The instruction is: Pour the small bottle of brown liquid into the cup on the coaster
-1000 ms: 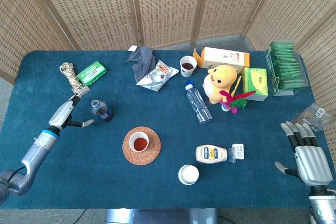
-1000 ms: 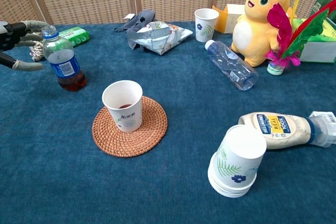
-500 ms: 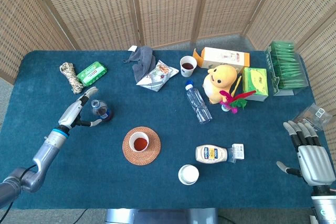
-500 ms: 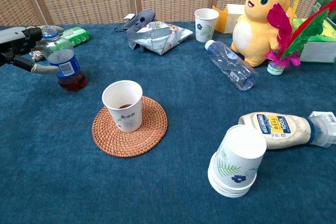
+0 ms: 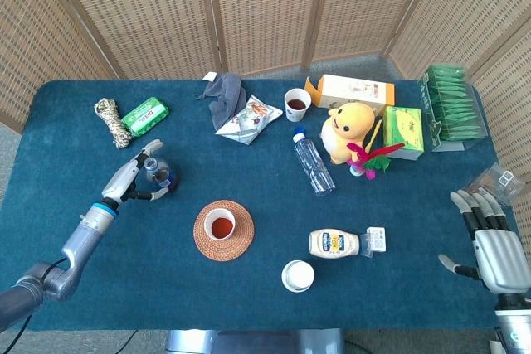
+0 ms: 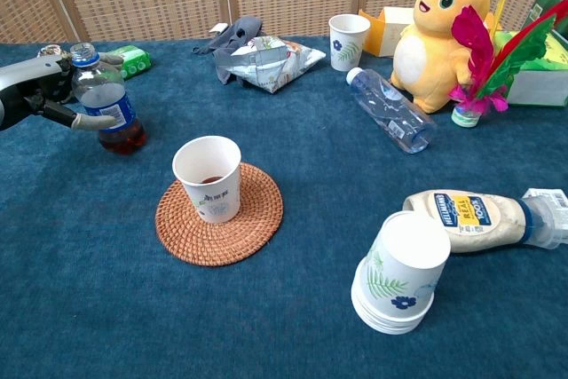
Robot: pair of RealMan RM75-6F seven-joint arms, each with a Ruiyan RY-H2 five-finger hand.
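Observation:
The small bottle of brown liquid (image 5: 158, 175) (image 6: 108, 104) stands upright, uncapped, on the blue table left of the woven coaster (image 5: 241, 242) (image 6: 257, 219). A paper cup (image 5: 220, 225) (image 6: 207, 175) with a little brown liquid sits on the coaster. My left hand (image 5: 129, 178) (image 6: 40, 95) is at the bottle's left side, its thumb in front of the label and its fingers behind the neck. The frames do not show a firm grip. My right hand (image 5: 498, 246) rests open at the table's right edge, far from the bottle.
A stack of upturned paper cups (image 5: 298, 275) (image 6: 399, 277) and a lying mayonnaise bottle (image 5: 336, 244) sit right of the coaster. A clear water bottle (image 5: 313, 163) lies beside a yellow plush toy (image 5: 353, 126). Another cup (image 5: 296, 104), a snack bag and a grey cloth sit at the back.
My left hand has moved right from beside the bottle until its thumb and fingers surround it. The bottle has not moved. My right hand stayed in place.

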